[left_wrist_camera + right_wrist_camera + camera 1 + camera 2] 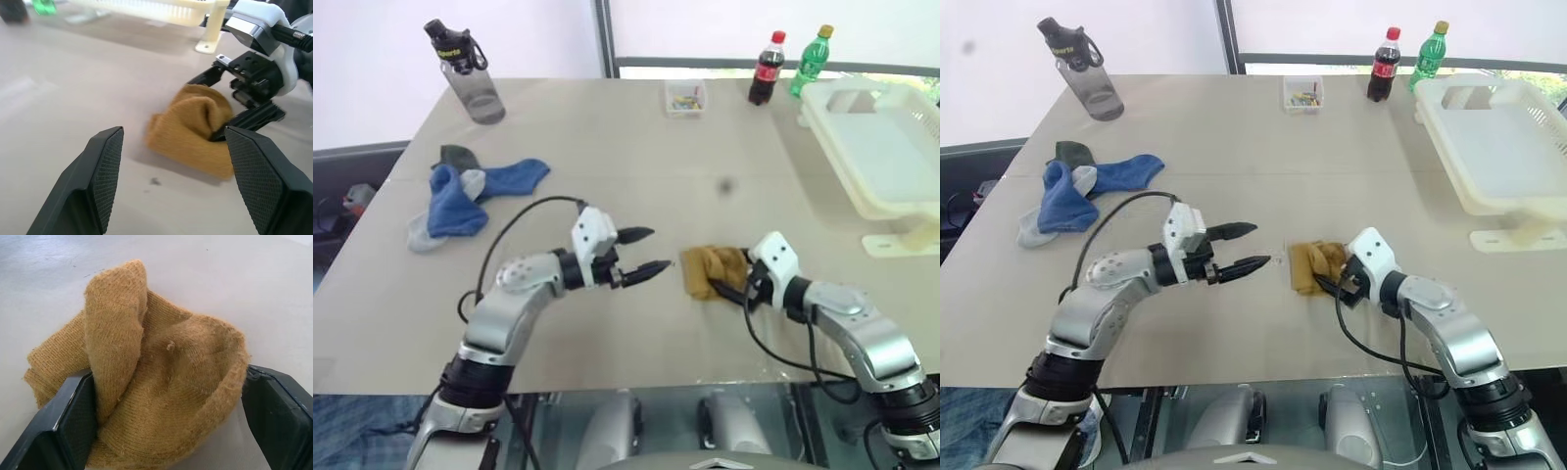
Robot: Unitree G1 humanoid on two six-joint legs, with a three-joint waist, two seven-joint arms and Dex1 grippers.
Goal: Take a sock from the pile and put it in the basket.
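Crumpled knitted mustard sock (146, 382)

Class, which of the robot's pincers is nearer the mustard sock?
Right. The right pincer has its open fingers on either side of the mustard sock; the left pincer hangs open beside it, apart.

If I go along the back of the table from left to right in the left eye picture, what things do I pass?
Grey water bottle → small clear box → cola bottle → green bottle → cream-white basket.
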